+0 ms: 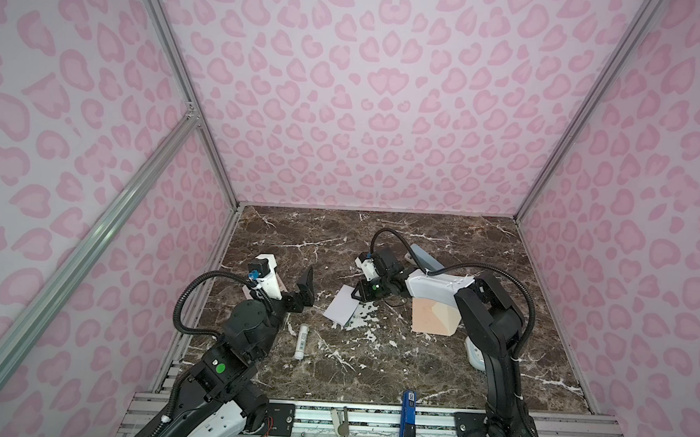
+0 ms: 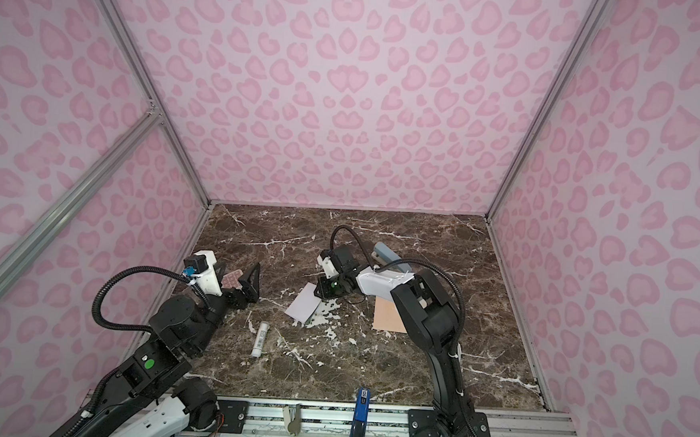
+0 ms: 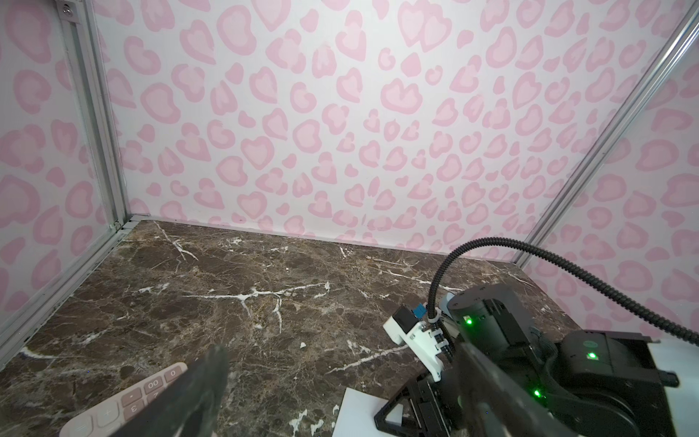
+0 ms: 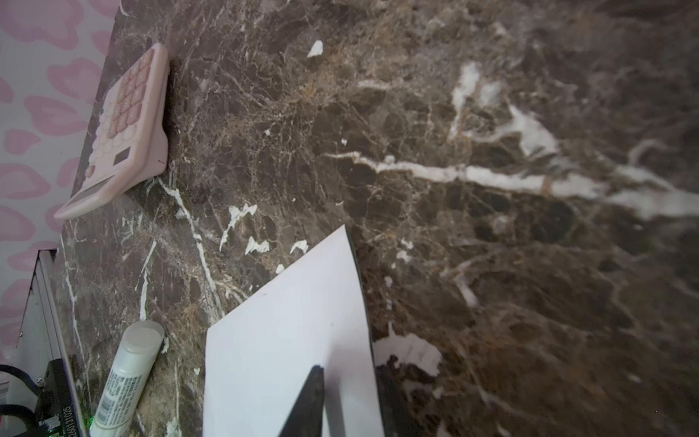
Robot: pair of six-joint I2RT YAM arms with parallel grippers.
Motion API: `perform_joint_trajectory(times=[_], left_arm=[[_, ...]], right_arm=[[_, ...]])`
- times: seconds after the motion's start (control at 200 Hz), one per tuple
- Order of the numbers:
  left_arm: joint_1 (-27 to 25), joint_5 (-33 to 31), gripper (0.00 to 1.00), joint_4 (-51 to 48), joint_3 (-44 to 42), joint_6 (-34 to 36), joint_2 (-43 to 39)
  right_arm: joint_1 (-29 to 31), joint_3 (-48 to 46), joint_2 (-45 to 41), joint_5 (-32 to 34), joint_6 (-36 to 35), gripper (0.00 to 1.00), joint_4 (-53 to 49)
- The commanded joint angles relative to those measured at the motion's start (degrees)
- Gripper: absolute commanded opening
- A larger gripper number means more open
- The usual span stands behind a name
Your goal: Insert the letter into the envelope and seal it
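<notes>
Your right gripper (image 1: pixel 357 294) is on the far corner of the flat white paper letter (image 1: pixel 340 308), mid brown marble tabletop (image 1: pixel 373 362); can't tell if it's pinching. The flat peach-orange paper envelope (image 1: pixel 432 316) lies to its right, under that same arm. Your left gripper (image 1: pixel 303 292) gapes, farther off.

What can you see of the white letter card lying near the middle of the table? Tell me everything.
The letter is a thin white rectangular paper card, plain face up, with a dark edge showing along one side. It sits skewed near the middle of the marble table, outside the envelope and apart from it. One of the right gripper's fingers rests over its end; whether it is clamped cannot be told.
</notes>
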Motion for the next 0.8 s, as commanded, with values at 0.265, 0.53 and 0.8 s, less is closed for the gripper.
perform_joint_trajectory(times=[0.265, 0.53, 0.8], left_arm=[[0.1, 1.5, 0.95, 0.7, 2.2, 0.9, 1.9], [0.1, 1.7, 0.98, -0.4, 2.4, -0.4, 2.3], [0.0, 5.3, 0.98, -1.5, 2.0, -3.4, 6.2]], right_arm=[[-0.1, 3.2, -2.4, 7.2, -4.8, 0.59, -8.4], [-1.6, 1.5, -10.4, 14.4, -6.5, 0.69, -13.0], [-6.5, -13.2, -26.8, 23.9, -4.5, 0.68, -10.3]])
